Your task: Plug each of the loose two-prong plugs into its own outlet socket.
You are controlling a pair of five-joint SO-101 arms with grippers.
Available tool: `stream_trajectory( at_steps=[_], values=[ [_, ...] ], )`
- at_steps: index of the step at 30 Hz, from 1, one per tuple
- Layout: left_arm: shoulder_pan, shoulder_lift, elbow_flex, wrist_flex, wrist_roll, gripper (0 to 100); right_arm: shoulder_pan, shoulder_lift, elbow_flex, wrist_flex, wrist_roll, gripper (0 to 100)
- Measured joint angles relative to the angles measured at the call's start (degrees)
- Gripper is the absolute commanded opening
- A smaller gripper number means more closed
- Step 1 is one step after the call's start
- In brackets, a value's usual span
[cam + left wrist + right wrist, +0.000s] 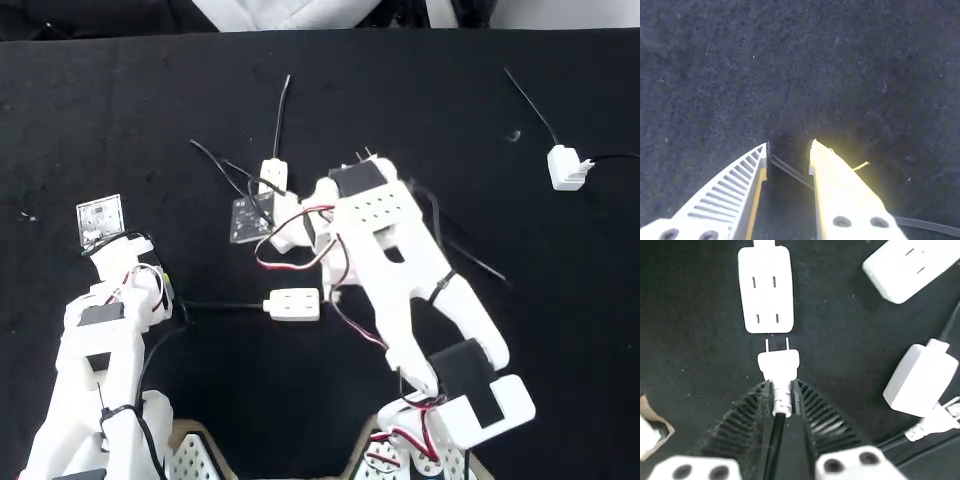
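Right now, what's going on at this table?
The right gripper is shut on a white two-prong plug, holding its prongs just short of a white outlet strip; it is not plugged in yet. The left gripper sits open over the black cloth with a black cable between its fingers.

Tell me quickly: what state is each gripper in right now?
Left gripper: open, straddling a black cable.
Right gripper: closed on the white two-prong plug.

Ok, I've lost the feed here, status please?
Right gripper shut on plug. Prongs face outlet, not in yet, nothing between. Left gripper open over a cable.
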Motion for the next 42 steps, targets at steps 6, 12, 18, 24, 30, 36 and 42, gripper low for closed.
stream_trajectory(
  at_steps=[6,12,18,24,30,36,42],
  values=[
    [0.0,0.0,0.0,0.0,0.0,14,-0.9,0.0,0.3,-1.2,0.0,1.1],
    [0.0,0.0,0.0,0.0,0.0,14,-4.0,0.0,0.3,-1.2,-0.4,1.1],
    [0.0,0.0,0.0,0.0,0.0,14,-7.6,0.0,0.3,-1.2,-1.4,1.1],
    [0.3,0.0,0.0,1.1,0.0,14,-8.4,0.0,0.3,-1.2,-1.4,1.1],
    [9.8,0.0,-2.3,11.9,-4.0,3,-8.4,0.0,0.3,-1.2,-2.0,1.1],
    [20.0,0.0,-2.3,13.0,-4.4,3,-8.5,0.0,0.3,-3.2,-5.5,1.1],
    [26.7,0.0,-2.3,13.2,-4.7,3,-8.5,0.0,0.3,-3.3,-5.7,1.1]
  ],
)
